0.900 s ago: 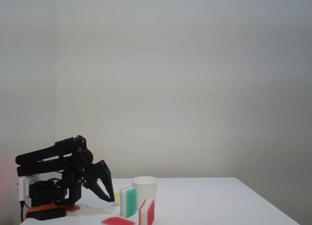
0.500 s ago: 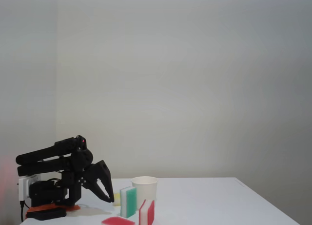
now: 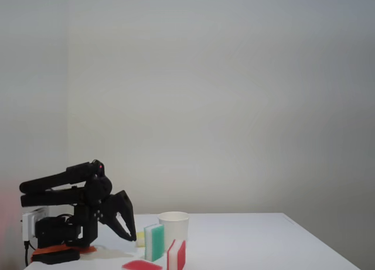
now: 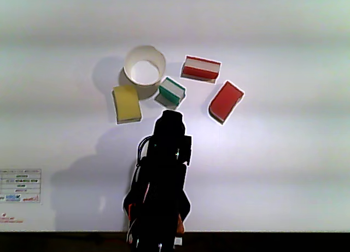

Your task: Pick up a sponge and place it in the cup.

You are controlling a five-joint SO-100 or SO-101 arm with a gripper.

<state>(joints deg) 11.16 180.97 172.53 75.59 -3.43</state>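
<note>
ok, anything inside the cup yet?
No. In the other view the cup looks empty: bare white floor through its mouth. The near inner wall is hidden by the rim. The red-and-white sponge stands on the table beside it.

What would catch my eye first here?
Probably the black robot arm folded low at the left of the fixed view, its gripper closed just above the white table. Next, the bright sponges ringed around the white cup: red-and-white, green-and-white, yellow and flat red.
</note>
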